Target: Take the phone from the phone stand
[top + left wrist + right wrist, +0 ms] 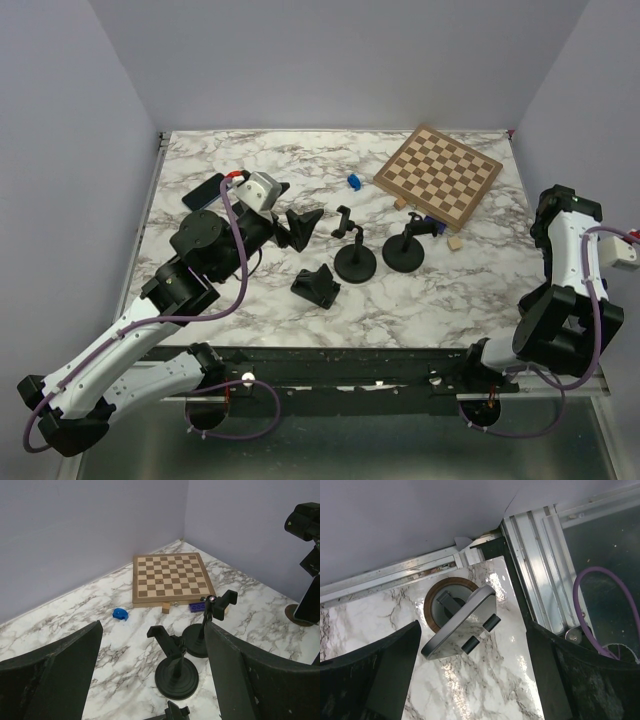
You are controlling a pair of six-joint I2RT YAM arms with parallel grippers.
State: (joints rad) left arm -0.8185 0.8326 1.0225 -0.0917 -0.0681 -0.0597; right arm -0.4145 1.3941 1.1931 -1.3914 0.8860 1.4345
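The phone (462, 622), grey-framed with a mirror-like face, leans tilted on the phone stand (431, 600), which has a round brown-rimmed base close to the table's right edge. Two short black pegs hold its lower edge. My right gripper (472, 628) hovers above it, open, one finger (375, 675) on each side and neither touching. The left wrist view shows the same phone (309, 600) at the far right, under the right arm (306, 520). In the top view the right arm (568, 235) hides phone and stand. My left gripper (152, 630) is open and holds nothing.
A chessboard (438, 173) lies at the back right. Two black round-based holders (355, 262) (403, 252) and a black wedge stand (316, 286) occupy the middle. A dark phone (203, 192) lies flat at the back left. A blue piece (353, 181) is nearby.
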